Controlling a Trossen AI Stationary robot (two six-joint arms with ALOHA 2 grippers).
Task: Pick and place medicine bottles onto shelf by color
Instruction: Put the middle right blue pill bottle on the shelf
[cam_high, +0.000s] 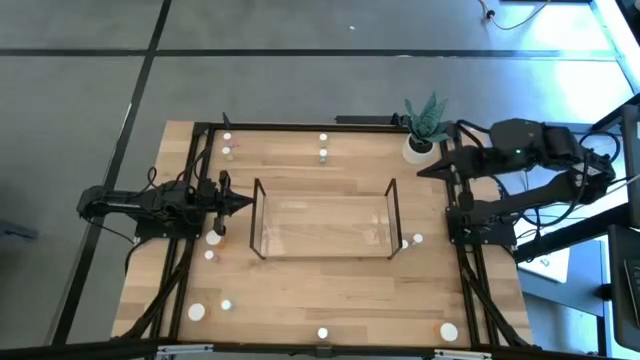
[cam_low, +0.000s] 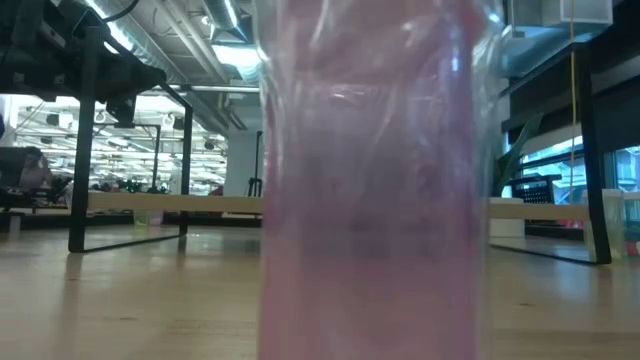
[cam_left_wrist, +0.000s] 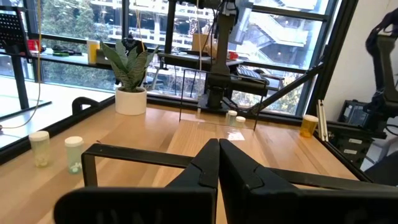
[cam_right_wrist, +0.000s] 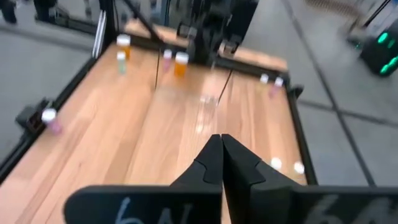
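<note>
Waiting at the table's left edge with fingers pressed together and empty, the left gripper (cam_high: 243, 203) is nearest the bottles (cam_high: 213, 238) standing just beside it; the shelf (cam_high: 324, 219) lies mid-table, beyond its tip.

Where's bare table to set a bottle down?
Free: the wood strip between the shelf and the near-edge bottles, and inside the shelf itself. Crowded: the left side, where bottles cluster by the shut left pincer.

An open-plan lab or industrial office: exposed ceiling ducts (cam_low: 190, 45), large windows (cam_left_wrist: 161, 25), grey floor (cam_high: 300, 85), and a wooden counter (cam_high: 330, 290) in a black frame.
</note>
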